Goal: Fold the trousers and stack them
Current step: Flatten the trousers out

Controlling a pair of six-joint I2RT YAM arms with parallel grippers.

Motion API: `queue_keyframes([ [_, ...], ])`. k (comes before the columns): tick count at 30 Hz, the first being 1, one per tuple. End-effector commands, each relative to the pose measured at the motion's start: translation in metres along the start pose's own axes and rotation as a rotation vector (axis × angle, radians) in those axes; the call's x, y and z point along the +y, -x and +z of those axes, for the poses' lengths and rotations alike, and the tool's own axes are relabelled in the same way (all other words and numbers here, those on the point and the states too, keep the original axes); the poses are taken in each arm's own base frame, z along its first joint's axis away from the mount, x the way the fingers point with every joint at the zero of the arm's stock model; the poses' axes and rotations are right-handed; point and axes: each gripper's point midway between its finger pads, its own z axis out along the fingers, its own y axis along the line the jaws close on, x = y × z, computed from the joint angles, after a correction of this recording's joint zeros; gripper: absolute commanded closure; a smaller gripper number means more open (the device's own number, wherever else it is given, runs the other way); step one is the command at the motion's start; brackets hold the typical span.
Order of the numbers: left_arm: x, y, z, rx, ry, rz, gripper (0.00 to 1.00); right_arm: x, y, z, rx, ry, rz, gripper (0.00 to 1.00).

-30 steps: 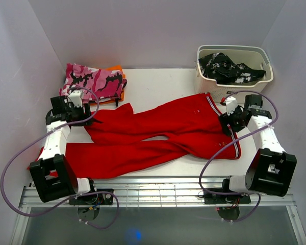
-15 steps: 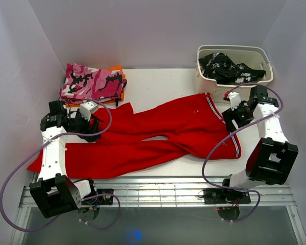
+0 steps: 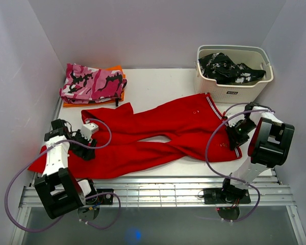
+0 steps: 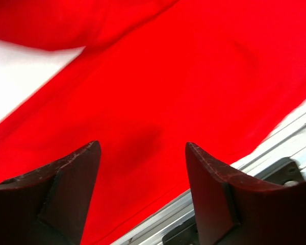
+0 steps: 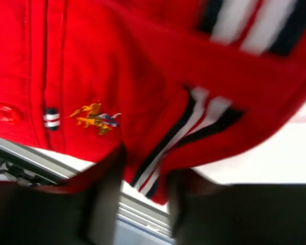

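The trousers [image 3: 168, 125] lie spread flat across the bench [image 3: 158, 84], with the waistband [image 3: 217, 112] toward my right and the legs running left. My left fingers [image 3: 84, 147] are spread wide just over the near leg. The striped waistband corner sits between my right fingers [image 3: 235, 137]; I cannot tell whether they pinch it.

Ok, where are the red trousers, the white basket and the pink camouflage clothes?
red trousers [image 3: 183, 125], top view, on the upper leg.
white basket [image 3: 214, 91], top view, front wall.
pink camouflage clothes [image 3: 92, 81], top view, middle of the pile.
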Motion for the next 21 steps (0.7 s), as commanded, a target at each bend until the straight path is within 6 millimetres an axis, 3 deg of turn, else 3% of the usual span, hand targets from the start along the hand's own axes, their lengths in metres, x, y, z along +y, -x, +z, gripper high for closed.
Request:
queue_keyframes([
  [1, 0.024, -0.019, -0.003, 0.015, 0.103, 0.058, 0.25, -0.015, -0.009, -0.002, 0.016, -0.028, 0.043, 0.77],
  [2, 0.026, -0.023, -0.004, 0.016, 0.109, 0.063, 0.25, -0.023, -0.010, -0.006, 0.014, -0.047, 0.047, 0.92],
  [7, 0.036, -0.056, 0.003, 0.067, 0.103, 0.075, 0.44, -0.059, -0.025, -0.048, -0.041, -0.127, 0.087, 0.92],
  [8, 0.040, -0.059, 0.005, 0.074, 0.114, 0.083, 0.54, -0.063, -0.028, -0.055, -0.050, -0.140, 0.091, 0.92],
  [9, 0.042, -0.062, 0.008, 0.078, 0.115, 0.090, 0.58, -0.068, -0.034, -0.061, -0.057, -0.145, 0.097, 0.92],
  [12, 0.045, -0.060, 0.014, 0.057, 0.095, 0.093, 0.72, -0.063, -0.041, -0.069, -0.055, -0.117, 0.100, 0.92],
  [14, 0.041, -0.040, -0.003, -0.005, 0.033, 0.109, 0.71, -0.058, -0.044, -0.063, -0.047, -0.093, 0.094, 0.92],
  [17, 0.044, -0.006, -0.024, -0.106, 0.009, 0.083, 0.60, -0.052, -0.046, -0.054, -0.041, -0.055, 0.106, 0.92],
  [18, 0.061, 0.007, -0.037, -0.112, 0.035, 0.092, 0.52, -0.052, -0.047, -0.052, -0.038, -0.049, 0.110, 0.92],
  [20, 0.069, 0.008, -0.045, -0.078, 0.005, 0.080, 0.45, -0.054, -0.047, -0.048, -0.029, -0.043, 0.114, 0.92],
  [21, 0.085, 0.010, -0.047, -0.056, -0.006, 0.100, 0.41, -0.056, -0.047, -0.048, -0.030, -0.047, 0.113, 0.92],
])
